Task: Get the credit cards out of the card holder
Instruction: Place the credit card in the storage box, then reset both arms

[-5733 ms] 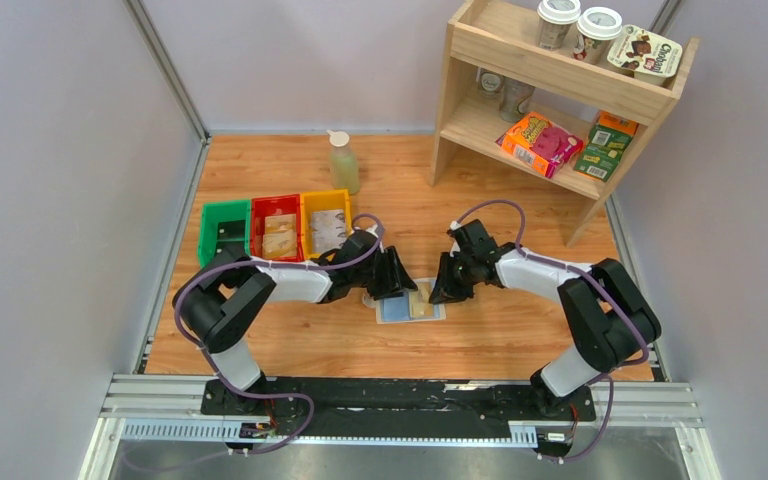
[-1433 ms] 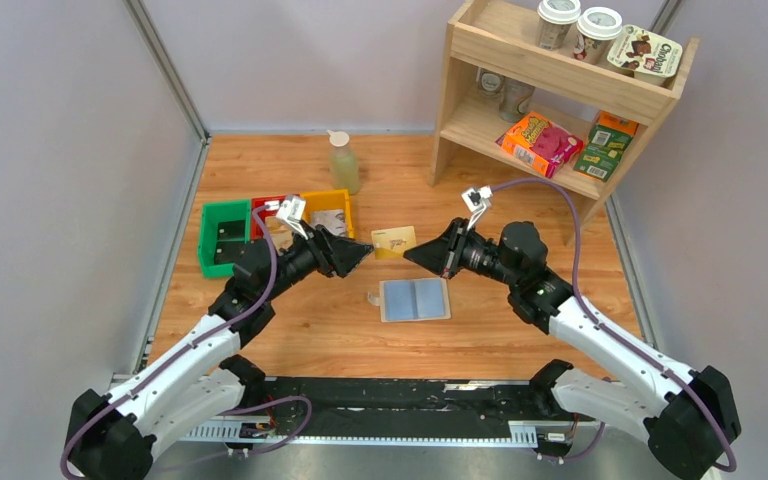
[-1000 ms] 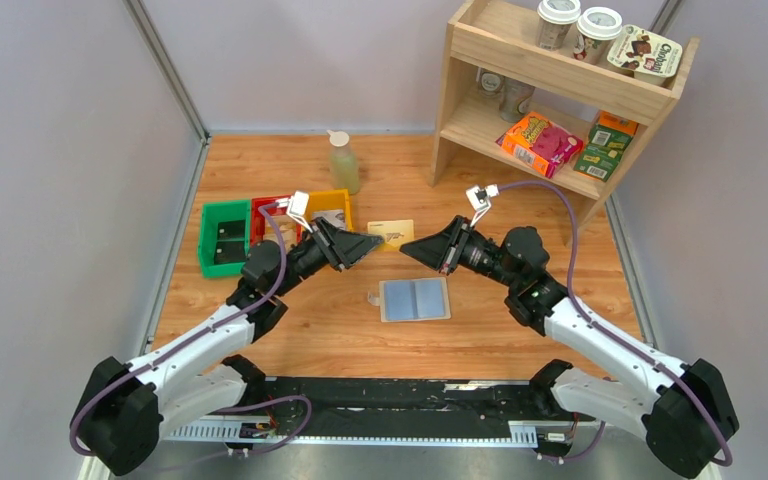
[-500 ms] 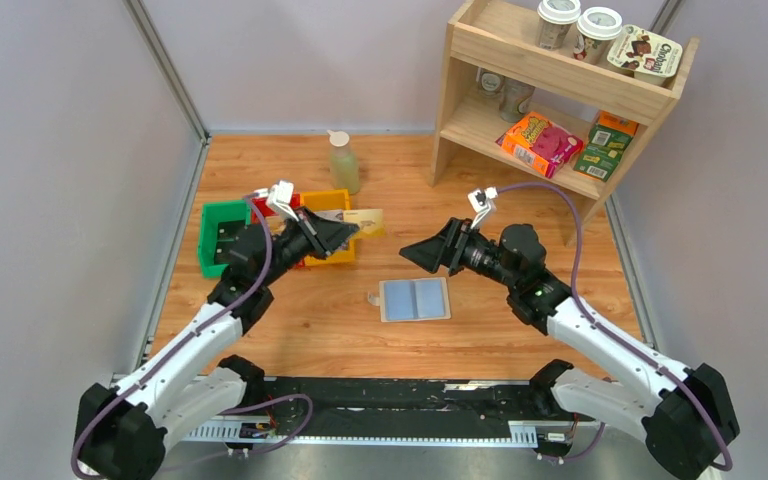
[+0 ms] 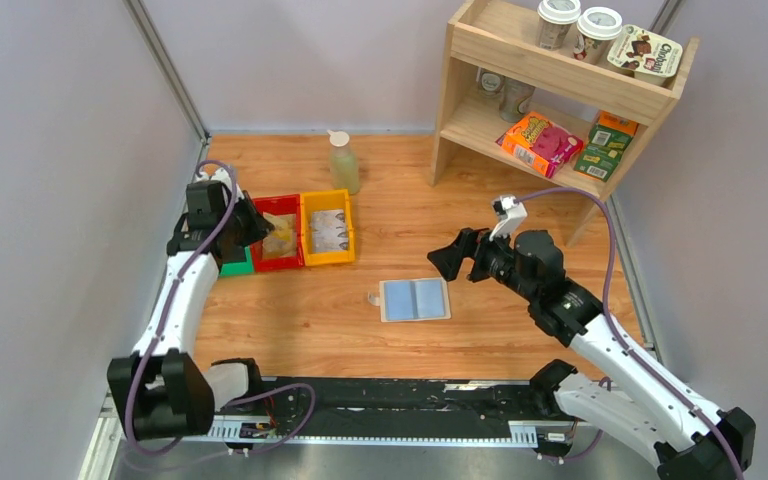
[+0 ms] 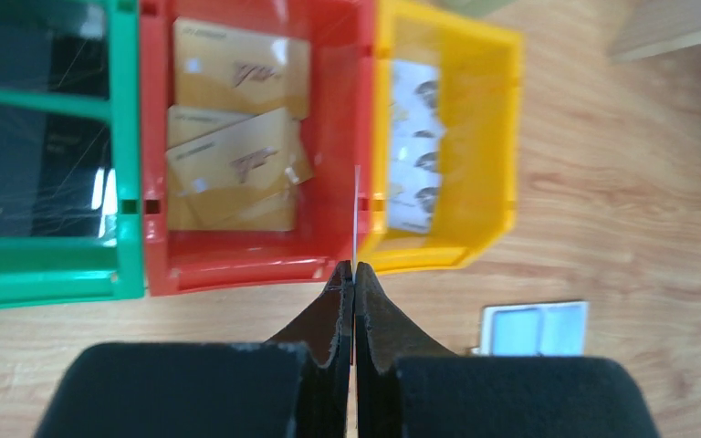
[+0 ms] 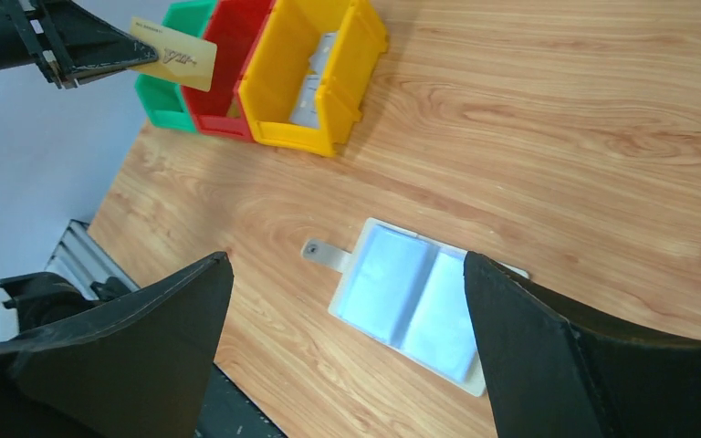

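The card holder [image 5: 415, 298] lies open on the table, its pale blue panels up and its clasp tab to the left; it also shows in the right wrist view [image 7: 411, 297] and the left wrist view [image 6: 536, 328]. My left gripper [image 5: 256, 230] is shut on a tan-gold credit card [image 7: 175, 55], which appears edge-on [image 6: 356, 214] above the wall between the red bin [image 6: 246, 265] and the yellow bin [image 6: 447, 237]. My right gripper [image 5: 450, 255] hovers open and empty above the holder's right side.
The green bin [image 6: 46, 265] holds black cards, the red one gold cards [image 6: 233, 164], and the yellow one silvery cards [image 6: 415, 155]. A bottle [image 5: 342, 163] stands behind the bins. A wooden shelf [image 5: 560, 90] with cups and boxes fills the back right.
My left arm swung left, carrying the gold card from mid-table to above the bins. My right gripper opened, let go of the card and drew back to the right.
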### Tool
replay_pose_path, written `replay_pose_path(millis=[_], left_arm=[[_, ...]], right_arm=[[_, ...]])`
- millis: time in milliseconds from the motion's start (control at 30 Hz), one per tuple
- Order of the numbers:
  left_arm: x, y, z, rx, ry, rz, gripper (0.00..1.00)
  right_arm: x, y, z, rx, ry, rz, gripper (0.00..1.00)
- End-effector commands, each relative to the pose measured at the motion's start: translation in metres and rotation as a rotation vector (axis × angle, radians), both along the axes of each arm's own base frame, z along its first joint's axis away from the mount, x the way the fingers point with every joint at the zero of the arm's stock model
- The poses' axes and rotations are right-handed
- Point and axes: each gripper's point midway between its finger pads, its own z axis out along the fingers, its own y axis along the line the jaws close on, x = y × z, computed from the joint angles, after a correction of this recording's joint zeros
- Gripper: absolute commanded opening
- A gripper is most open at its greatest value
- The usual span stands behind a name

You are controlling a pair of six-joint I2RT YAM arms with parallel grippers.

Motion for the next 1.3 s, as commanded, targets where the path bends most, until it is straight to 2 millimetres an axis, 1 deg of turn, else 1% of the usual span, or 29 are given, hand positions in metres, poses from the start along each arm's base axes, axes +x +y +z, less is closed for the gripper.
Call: replay_pose_path(millis=[0,133,267,333,367,400,433,467,500,533,567,600,633,667,700,733,767,800,833,900,933,967,1000,1033,1067,1133,1167,1233,1267], left_arm=[[0.009,0.022,-0.023,0.102,0.12,-0.011,0.0],[0.037,0.022,-0.041,0.095,0.144,-0.031,0.0],[0.056,0.012,-0.051,0.043,0.124,-0.085,0.04],[0.06,0.012,-0.057,0.04,0.137,-0.085,0.13],[0.061,0.015,-0.059,0.054,0.144,-0.071,0.24],[0.06,0.017,-0.06,0.062,0.154,-0.064,0.32],[0.06,0.021,-0.057,0.08,0.148,-0.052,0.46],[0.059,0.023,-0.054,0.094,0.146,-0.05,0.52],[0.058,0.027,-0.047,0.117,0.131,-0.032,0.61],[0.056,0.03,-0.043,0.136,0.123,-0.029,0.65],[0.055,0.034,-0.032,0.164,0.098,-0.015,0.69],[0.051,0.036,-0.03,0.175,0.107,-0.013,0.73],[0.049,0.039,-0.017,0.197,0.078,-0.009,0.74],[0.045,0.039,-0.014,0.203,0.083,-0.011,0.74],[0.042,0.04,-0.001,0.215,0.051,-0.007,0.74],[0.038,0.04,0.003,0.219,0.048,-0.007,0.75],[0.035,0.04,0.015,0.228,0.019,-0.004,0.75],[0.03,0.04,0.02,0.231,0.014,-0.004,0.75],[0.025,0.04,0.03,0.235,-0.008,-0.005,0.75],[0.015,0.037,0.044,0.237,-0.046,-0.008,0.75],[0.011,0.036,0.047,0.234,-0.057,-0.014,0.75],[0.004,0.034,0.055,0.235,-0.083,-0.019,0.75],[0.0,0.031,0.056,0.228,-0.088,-0.028,0.75],[-0.007,0.03,0.065,0.23,-0.117,-0.03,0.75],[-0.013,0.027,0.065,0.222,-0.123,-0.042,0.75],[-0.03,0.024,0.078,0.218,-0.172,-0.036,0.75],[-0.036,0.023,0.08,0.218,-0.18,-0.034,0.75],[-0.053,0.025,0.089,0.224,-0.217,-0.006,0.75],[-0.063,0.028,0.096,0.231,-0.251,0.032,0.75]], right_arm=[[0.006,-0.021,0.011,-0.082,-0.089,-0.065,1.0],[0.004,-0.025,0.008,-0.091,-0.095,-0.073,1.0],[0.003,-0.027,0.009,-0.096,-0.104,-0.075,1.0],[0.003,-0.029,0.01,-0.102,-0.11,-0.083,1.0],[0.003,-0.03,0.01,-0.104,-0.112,-0.082,1.0],[0.002,-0.03,0.01,-0.107,-0.111,-0.081,1.0],[0.007,-0.036,0.009,-0.119,-0.112,-0.119,1.0],[0.007,-0.038,0.009,-0.126,-0.111,-0.13,1.0],[0.008,-0.039,0.01,-0.13,-0.111,-0.137,1.0],[0.009,-0.042,0.008,-0.143,-0.108,-0.152,1.0],[0.01,-0.045,0.007,-0.155,-0.104,-0.165,1.0],[0.012,-0.048,0.005,-0.17,-0.099,-0.185,1.0],[0.014,-0.052,0.003,-0.183,-0.092,-0.204,1.0],[0.015,-0.053,0.001,-0.199,-0.086,-0.209,1.0],[0.015,-0.055,-0.001,-0.21,-0.078,-0.216,1.0],[0.016,-0.055,-0.002,-0.217,-0.07,-0.217,1.0],[0.015,-0.054,-0.003,-0.222,-0.059,-0.212,1.0],[0.015,-0.053,-0.004,-0.224,-0.048,-0.206,1.0],[0.014,-0.052,-0.008,-0.231,-0.029,-0.2,1.0],[0.012,-0.047,-0.013,-0.242,0.006,-0.176,0.98],[0.012,-0.045,-0.016,-0.246,0.025,-0.166,0.95],[0.01,-0.043,-0.021,-0.252,0.054,-0.156,0.93],[0.009,-0.04,-0.027,-0.261,0.083,-0.143,0.92],[0.008,-0.039,-0.032,-0.269,0.108,-0.139,0.91],[0.009,-0.041,-0.036,-0.284,0.127,-0.147,0.9],[0.011,-0.048,-0.039,-0.315,0.153,-0.185,0.89],[0.012,-0.054,-0.04,-0.339,0.16,-0.214,0.9],[0.015,-0.072,-0.037,-0.38,0.155,-0.302,0.92],[0.016,-0.081,-0.034,-0.396,0.146,-0.344,0.94]])
